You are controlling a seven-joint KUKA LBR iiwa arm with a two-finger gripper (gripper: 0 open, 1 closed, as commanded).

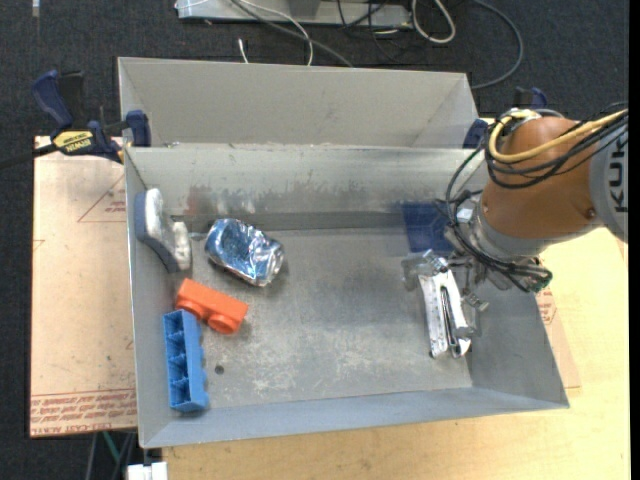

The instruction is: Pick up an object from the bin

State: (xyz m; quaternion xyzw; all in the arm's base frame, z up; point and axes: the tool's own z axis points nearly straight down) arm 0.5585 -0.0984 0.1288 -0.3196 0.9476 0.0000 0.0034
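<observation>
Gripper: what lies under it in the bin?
Bare grey bin floor shows all round the gripper. The spot straight beneath it is covered by the gripper itself and cannot be seen.

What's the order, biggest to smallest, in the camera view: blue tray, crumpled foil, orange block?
1. The blue tray and the crumpled foil: too alike to rank; the tray is longer, the foil wider.
2. The orange block: smallest.
</observation>
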